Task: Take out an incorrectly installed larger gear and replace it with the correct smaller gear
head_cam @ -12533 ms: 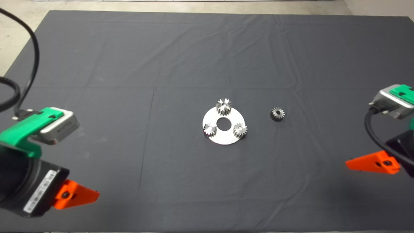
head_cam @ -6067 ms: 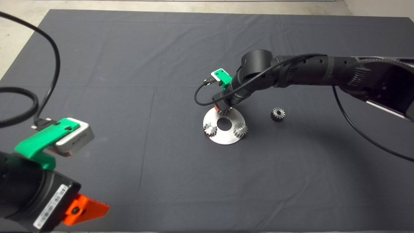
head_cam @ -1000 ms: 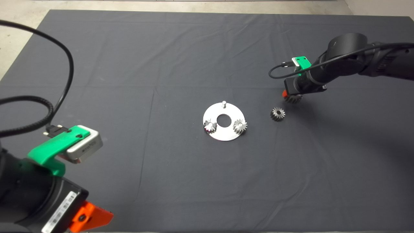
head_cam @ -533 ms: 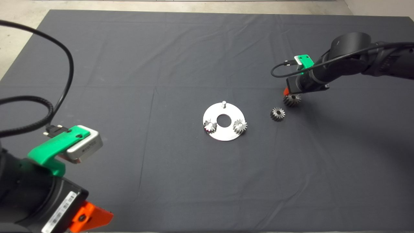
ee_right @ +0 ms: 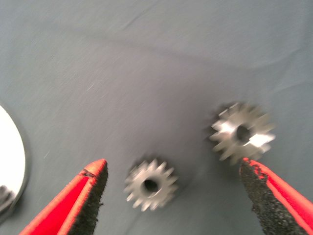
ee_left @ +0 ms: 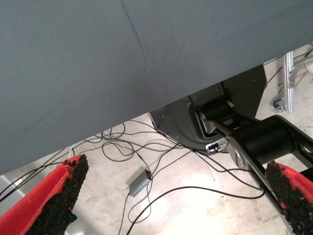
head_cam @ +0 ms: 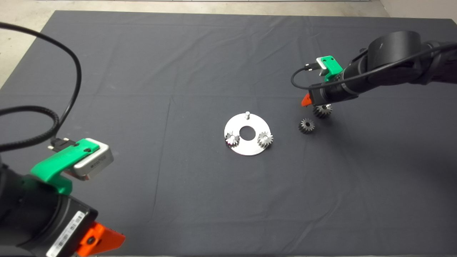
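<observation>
Dark mat (head_cam: pixel 178 71), unreadable arm label (head_cam: pixel 64 233)

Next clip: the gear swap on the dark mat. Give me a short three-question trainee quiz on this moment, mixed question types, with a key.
1. True or false: the larger gear is mounted on the round plate.
2. Multiple choice: the right gripper is A) shut on the larger gear, B) open above the two loose gears, C) parked at the mat's edge.
3. Fill in: the plate carries ___ small silver gears and one bare pin.

Key:
1. False; it lies on the mat beside the smaller gear.
2. B; its jaws are spread, holding nothing.
3. Two. The left gripper waits open at the lower left, off the mat.
</observation>
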Controlling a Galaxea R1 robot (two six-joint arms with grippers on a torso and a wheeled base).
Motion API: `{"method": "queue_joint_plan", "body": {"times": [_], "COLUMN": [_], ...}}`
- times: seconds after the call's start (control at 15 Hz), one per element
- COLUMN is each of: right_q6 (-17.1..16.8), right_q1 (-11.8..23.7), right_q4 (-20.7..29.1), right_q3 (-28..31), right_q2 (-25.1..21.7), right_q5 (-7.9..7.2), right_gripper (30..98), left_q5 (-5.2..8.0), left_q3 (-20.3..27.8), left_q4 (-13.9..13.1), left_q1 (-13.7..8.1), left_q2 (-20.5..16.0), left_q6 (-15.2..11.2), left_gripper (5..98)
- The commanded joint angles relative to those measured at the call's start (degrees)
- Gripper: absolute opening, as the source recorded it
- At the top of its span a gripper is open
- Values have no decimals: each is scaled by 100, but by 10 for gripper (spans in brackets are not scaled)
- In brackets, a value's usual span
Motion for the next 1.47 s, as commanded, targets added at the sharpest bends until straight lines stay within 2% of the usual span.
{"method": "queue_joint_plan", "body": {"times": [0.0, 0.47, 0.53, 0.6, 0.67, 0.8, 0.93, 1.0, 1.4], "right_q6": [-14, -365, -465, -518, -549, -550, -559, -568, -1041], "right_q1": [59, 67, 67, 67, 67, 67, 94, 106, 94], "right_q4": [-123, -114, -114, -114, -114, -102, -53, -44, -53], "right_q3": [148, 245, 327, 424, 568, 782, 1131, 1133, 1204], "right_q2": [46, 11, 14, -15, -32, -286, -411, -464, -674], "right_q5": [-37, -54, -54, -54, -54, 1, -26, -45, 11], "right_gripper": [723, 825, 825, 854, 871, 902, 926, 971, 977], "left_q5": [-7, 29, 63, 110, 204, 117, 28, 28, 81], "left_q3": [58, 50, 50, 50, 50, 23, 6, 18, 58], "left_q4": [6, 6, 6, 6, 6, 10, 15, 33, 11], "left_q1": [21, 39, 39, 39, 39, 30, 30, 30, 30], "left_q2": [28, 72, 48, 10, 20, -30, -25, 10, -38], "left_q6": [-15, 3, 3, 3, 3, 73, 64, 64, -6], "left_gripper": [929, 929, 929, 929, 929, 929, 929, 929, 929]}}
